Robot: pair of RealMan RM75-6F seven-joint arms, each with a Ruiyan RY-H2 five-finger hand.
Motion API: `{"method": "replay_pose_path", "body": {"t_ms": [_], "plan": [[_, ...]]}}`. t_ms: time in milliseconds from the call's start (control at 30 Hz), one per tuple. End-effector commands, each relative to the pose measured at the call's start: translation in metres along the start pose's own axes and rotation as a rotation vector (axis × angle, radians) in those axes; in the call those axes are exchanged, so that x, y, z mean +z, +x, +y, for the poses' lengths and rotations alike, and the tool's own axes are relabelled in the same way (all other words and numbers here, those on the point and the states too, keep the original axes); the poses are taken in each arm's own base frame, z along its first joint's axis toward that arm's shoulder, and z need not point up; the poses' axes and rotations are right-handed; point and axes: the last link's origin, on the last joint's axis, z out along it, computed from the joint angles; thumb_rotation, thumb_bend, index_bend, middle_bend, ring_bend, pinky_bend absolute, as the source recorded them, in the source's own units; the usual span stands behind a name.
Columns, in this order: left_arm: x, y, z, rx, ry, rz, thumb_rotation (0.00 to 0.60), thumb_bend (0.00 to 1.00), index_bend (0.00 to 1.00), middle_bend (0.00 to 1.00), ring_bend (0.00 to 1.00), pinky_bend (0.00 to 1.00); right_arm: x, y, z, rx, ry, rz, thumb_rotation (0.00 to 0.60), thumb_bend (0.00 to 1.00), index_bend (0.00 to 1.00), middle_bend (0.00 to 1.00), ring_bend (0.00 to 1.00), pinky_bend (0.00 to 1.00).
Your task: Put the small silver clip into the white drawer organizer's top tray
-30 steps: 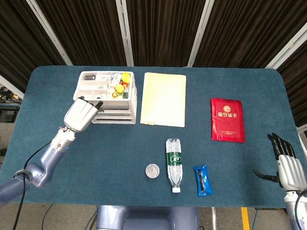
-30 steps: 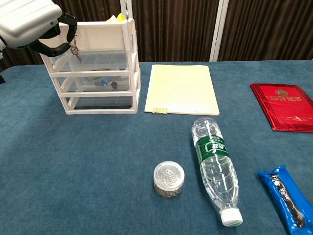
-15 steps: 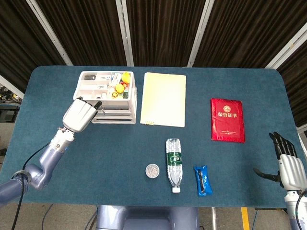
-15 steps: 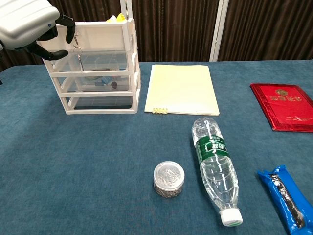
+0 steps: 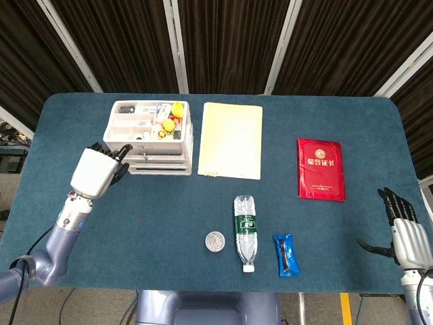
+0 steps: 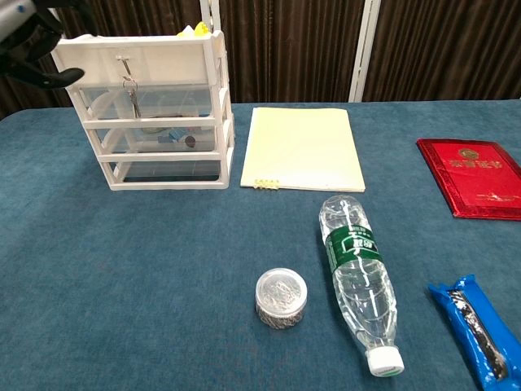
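Release looks complete — left hand (image 5: 95, 170) hangs empty, fingers spread, the small bunch of keys hooked on the white drawer organizer (image 5: 153, 137) front just beyond its fingertips — next: drawing the hand away.

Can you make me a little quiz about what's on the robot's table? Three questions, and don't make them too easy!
1. True or false: the left hand is holding the small bunch of keys.
2. What lies flat on the table right beside the white drawer organizer? A) a yellow folder B) a banana C) a teddy bear
3. Fill in the word: the small bunch of keys hangs on the front of the organizer's ____ tray.

Key: 1 false, the hand is open and away from the keys. 2 A. 3 top.
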Motion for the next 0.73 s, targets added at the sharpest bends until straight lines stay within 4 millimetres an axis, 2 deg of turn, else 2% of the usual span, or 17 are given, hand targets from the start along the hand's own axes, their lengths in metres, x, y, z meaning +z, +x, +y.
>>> {"method": "replay_pose_path", "body": {"t_ms": [33, 167, 233, 333, 633, 733], "plan": [[-0.055, 0.024, -0.009, -0.097, 0.139, -0.062, 0.600, 0.27, 0.26, 0.43, 0.46, 0.47, 0.000, -0.001, 0.001, -0.010, -0.002, -0.016, 0.600, 0.00, 0.01, 0.00, 0.00, 0.00], [-0.106, 0.036, -0.009, -0.178, 0.245, -0.193, 0.600, 0.22, 0.13, 0.13, 0.13, 0.17, 0.000, -0.001, 0.001, -0.025, -0.001, -0.021, 0.600, 0.00, 0.01, 0.00, 0.00, 0.00], [-0.121, 0.039, -0.008, -0.200, 0.277, -0.254, 0.600, 0.21, 0.07, 0.03, 0.03, 0.06, 0.000, -0.001, 0.001, -0.033, 0.001, -0.020, 0.600, 0.00, 0.01, 0.00, 0.00, 0.00], [-0.148, 0.047, -0.011, -0.243, 0.323, -0.340, 0.597, 0.21, 0.02, 0.00, 0.00, 0.01, 0.000, -0.001, 0.001, -0.052, 0.009, -0.011, 0.600, 0.00, 0.01, 0.00, 0.00, 0.00], [-0.188, 0.060, -0.025, -0.284, 0.394, -0.365, 0.585, 0.21, 0.00, 0.00, 0.00, 0.00, -0.001, -0.002, 0.001, -0.067, 0.023, -0.005, 0.600, 0.00, 0.01, 0.00, 0.00, 0.00], [-0.196, 0.061, -0.029, -0.288, 0.409, -0.368, 0.583, 0.21, 0.00, 0.00, 0.00, 0.00, -0.001, -0.002, 0.001, -0.066, 0.023, -0.004, 0.600, 0.00, 0.01, 0.00, 0.00, 0.00]]}}
